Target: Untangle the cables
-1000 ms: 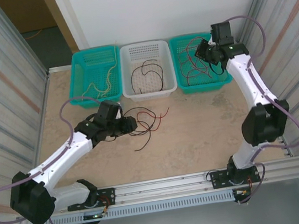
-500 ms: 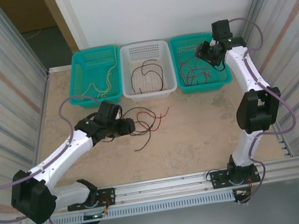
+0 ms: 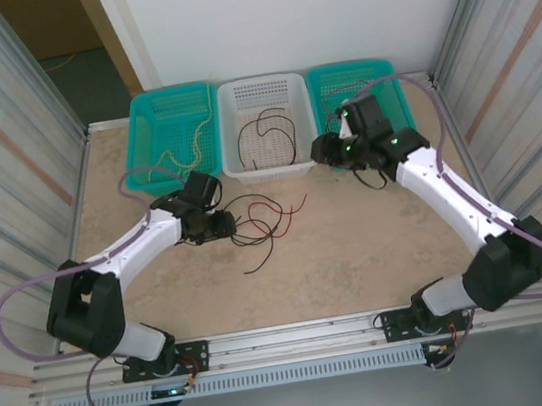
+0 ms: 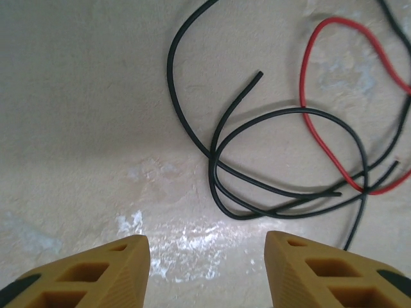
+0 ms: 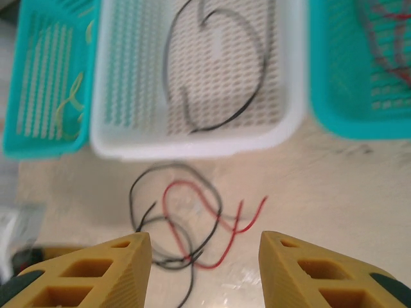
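**Top view.** Locate the three baskets along the upper edge. The left teal basket (image 3: 136,131) holds pale yellow cables (image 3: 184,157). The white basket (image 3: 247,172) holds two black cables (image 3: 267,129). The right arm covers most of the right teal basket (image 3: 324,78). Treat these cables as sorted. A loose tangle (image 3: 266,222) of red and black strands lies on the table at mid-frame, so judge the task as partly done. The left gripper (image 3: 222,226) sits just beside the tangle's left edge. The right gripper (image 3: 327,150) hangs near the basket fronts.

**Left wrist view.** The left gripper (image 4: 207,269) stands apart and empty. The black loops (image 4: 282,206) cross the red strand (image 4: 321,131) in the upper right.

**Right wrist view.** The right gripper (image 5: 205,269) stands apart and empty. The tangle (image 5: 186,224) lies just above it in the frame.
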Controlling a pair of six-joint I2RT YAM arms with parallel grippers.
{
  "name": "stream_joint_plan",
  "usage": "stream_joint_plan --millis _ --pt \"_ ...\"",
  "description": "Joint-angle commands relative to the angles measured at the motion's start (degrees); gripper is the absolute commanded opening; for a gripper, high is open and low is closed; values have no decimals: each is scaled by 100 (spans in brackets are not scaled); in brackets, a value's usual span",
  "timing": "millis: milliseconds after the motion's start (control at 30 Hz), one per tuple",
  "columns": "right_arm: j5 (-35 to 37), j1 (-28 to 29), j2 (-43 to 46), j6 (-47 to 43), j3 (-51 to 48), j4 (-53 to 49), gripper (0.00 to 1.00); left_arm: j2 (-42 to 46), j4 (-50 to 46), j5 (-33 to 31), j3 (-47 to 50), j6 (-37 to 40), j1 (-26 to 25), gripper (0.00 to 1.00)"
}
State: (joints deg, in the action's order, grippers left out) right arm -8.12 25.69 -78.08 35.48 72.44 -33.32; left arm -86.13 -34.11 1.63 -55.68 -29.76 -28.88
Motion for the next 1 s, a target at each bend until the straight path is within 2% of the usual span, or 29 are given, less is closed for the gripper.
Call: stream_joint_plan --millis 0,167,300,600,733,900,967 --pt "381 392 287 82 -411 231 47 -409 185 -81 -233 18 -61 50" --pt "511 776 343 176 -583 230 45 -929 138 -326 -520 -125 -185 46" --pt "440 795 326 204 -513 285 44 -1294 -59 -468 -756 -209 -205 41" --pt "502 801 469 205 -398 327 44 -1721 -201 -366 -1005 -190 -204 33" --pt "574 797 594 179 -415 317 44 -1708 -237 -312 -1020 -195 -213 15" --pt "515 796 663 169 -409 331 43 -1339 -374 -414 -1054 -28 -419 0" --pt "504 796 656 162 -398 329 43 -1203 -573 -731 -1161 89 -620 0"
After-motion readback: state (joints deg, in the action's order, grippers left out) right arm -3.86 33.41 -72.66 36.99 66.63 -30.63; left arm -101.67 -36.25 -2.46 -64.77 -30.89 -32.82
